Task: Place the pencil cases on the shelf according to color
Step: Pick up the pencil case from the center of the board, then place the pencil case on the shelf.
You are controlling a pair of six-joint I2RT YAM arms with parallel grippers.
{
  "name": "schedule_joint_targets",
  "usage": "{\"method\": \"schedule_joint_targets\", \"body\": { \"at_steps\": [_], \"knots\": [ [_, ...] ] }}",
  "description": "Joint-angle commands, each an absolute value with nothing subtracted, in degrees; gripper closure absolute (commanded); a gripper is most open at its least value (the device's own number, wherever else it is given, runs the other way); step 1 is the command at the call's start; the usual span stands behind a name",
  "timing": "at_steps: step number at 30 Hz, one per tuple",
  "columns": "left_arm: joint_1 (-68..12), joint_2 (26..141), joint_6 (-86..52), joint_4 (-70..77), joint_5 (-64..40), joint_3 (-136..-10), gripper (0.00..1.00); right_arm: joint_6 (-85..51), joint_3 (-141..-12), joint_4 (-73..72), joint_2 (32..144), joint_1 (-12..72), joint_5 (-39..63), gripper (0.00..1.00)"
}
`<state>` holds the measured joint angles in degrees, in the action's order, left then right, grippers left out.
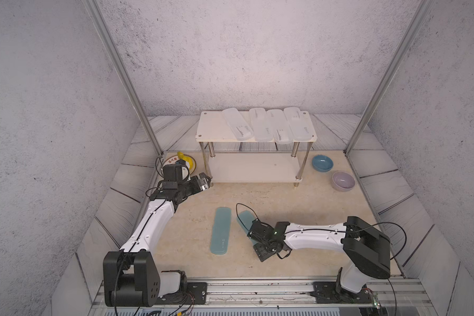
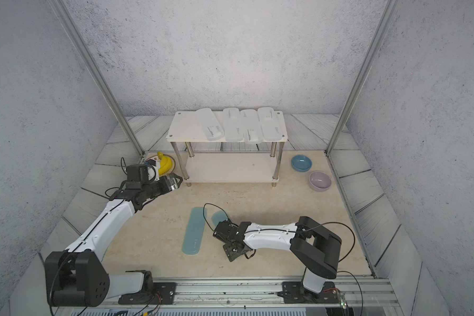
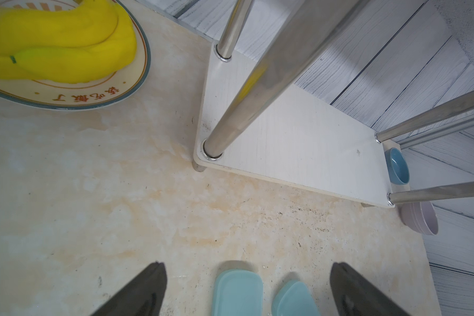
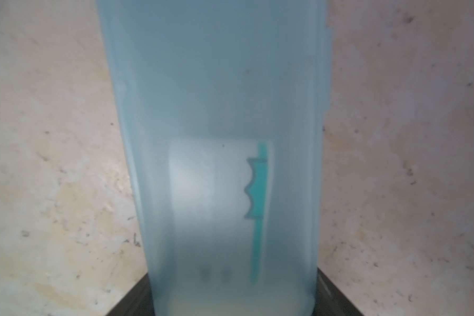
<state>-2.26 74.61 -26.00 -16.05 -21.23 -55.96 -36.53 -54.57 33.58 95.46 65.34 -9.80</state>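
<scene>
Your right gripper [image 4: 233, 275] is down over a teal pencil case [image 4: 216, 82]. In the right wrist view the dark fingers [image 4: 137, 298] sit right up against both long edges of it, near the end with the white label [image 4: 203, 177]. They're actually squeezing it, not just straddling it. The case looks flat on the beige table [image 1: 298, 197], lower middle of both top views. It's mostly tucked under the wrist, with only its far end poking out. Just left of it lies the second teal case [image 1: 220, 231], close beside it but not touching.

Your left gripper [image 1: 207, 182] is spread wide with nothing between the fingers. It sits by the front left post of the shelf [image 1: 211, 128], left of centre in the frame. Four frosted white cases [image 1: 260, 124] lie side by side on the shelf's top board, filling its right part. Just above the left gripper in the frame there's a plate [image 3: 137, 82] with bananas [image 3: 60, 41]. Right of the shelf you've got a blue bowl [image 1: 322, 163] and a lilac bowl [image 1: 343, 181].
</scene>
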Motion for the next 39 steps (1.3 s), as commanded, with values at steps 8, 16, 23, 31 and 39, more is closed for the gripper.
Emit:
{"method": "schedule_joint_targets", "body": {
  "at_steps": [8,16,23,31,39],
  "knots": [
    [-1.9,73.9,-26.0,-15.4,-21.8,-55.3,0.0,-42.3,-54.8,36.6,85.2,64.6,-19.9,0.44],
    [-2.0,73.6,-26.2,-15.3,-22.2,-55.2,0.0,-42.0,-53.7,33.6,78.4,55.8,-19.2,0.44],
    [-2.0,73.2,-26.5,-14.9,-22.5,-54.8,0.0,-39.7,-53.3,25.5,79.0,46.7,-14.5,0.45],
    [-2.0,73.0,-27.2,-14.3,-23.8,-54.3,0.0,-38.3,-62.3,27.1,89.0,41.9,-13.9,0.49],
    [-1.9,72.9,-27.7,-13.8,-24.4,-54.2,0.0,-34.4,-72.3,30.1,99.2,39.3,-14.4,0.5]
  ]
}}
